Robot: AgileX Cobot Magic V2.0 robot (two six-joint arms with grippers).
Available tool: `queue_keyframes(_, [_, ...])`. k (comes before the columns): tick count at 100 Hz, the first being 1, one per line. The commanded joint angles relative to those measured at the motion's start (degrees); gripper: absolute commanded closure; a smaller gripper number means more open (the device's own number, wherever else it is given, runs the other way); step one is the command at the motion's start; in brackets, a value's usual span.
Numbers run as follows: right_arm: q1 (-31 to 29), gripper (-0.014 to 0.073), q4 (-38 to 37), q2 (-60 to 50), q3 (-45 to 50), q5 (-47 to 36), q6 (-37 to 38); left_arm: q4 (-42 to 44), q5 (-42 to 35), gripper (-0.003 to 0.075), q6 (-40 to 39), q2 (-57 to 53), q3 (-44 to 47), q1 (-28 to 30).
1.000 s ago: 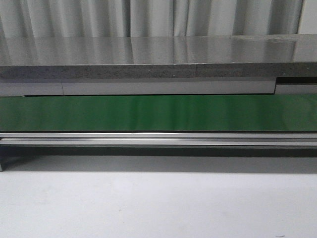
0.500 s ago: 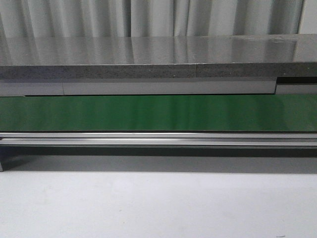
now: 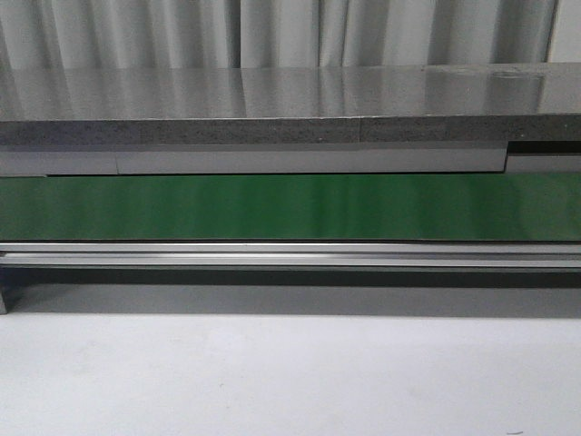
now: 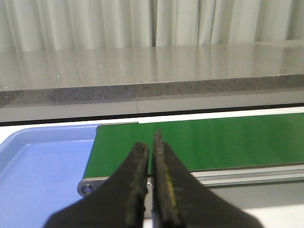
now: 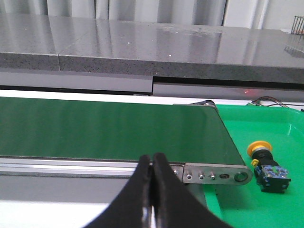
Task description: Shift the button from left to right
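A long green belt [image 3: 290,207] runs across the front view from edge to edge, with a grey stone ledge [image 3: 272,104] behind it and a pale tabletop [image 3: 290,372] in front; neither arm shows in that view. Taking the belt as the landmark: in the left wrist view a blue tray [image 4: 42,166] sits just off one end of the belt [image 4: 199,142], touching or nearly touching its metal end roller. In the right wrist view a green tray [image 5: 266,190] sits at the belt's other end, beside the metal bracket [image 5: 216,176] that caps the frame. The button [image 5: 267,167] lies on its side on the floor of that green tray, just past the bracket and off the belt [image 5: 109,130], its yellow cap pointing away from the camera and its black and bluish body nearer. The right end effector [image 5: 152,190] hangs in front of the belt's near rail with its two dark fingers pressed together and nothing between them; the button lies well apart from it, off to the tray side, not touched. The left end effector [image 4: 151,185] hangs before the blue-tray end of the belt, its fingers almost together with only a thin slit between them, holding nothing.
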Motion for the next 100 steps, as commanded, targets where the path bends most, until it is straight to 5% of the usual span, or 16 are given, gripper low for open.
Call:
queue_keyframes(1, [-0.3,0.0715,-0.1,-0.8,0.0,-4.5,-0.1,-0.4,-4.6,0.0715,-0.6,-2.0,2.3,0.5])
queue_keyframes(100, [-0.3,0.0715,-0.1,-0.8,0.0,-4.5,-0.1,-0.4,-5.4,0.0715,-0.6,-2.0,2.3,2.2])
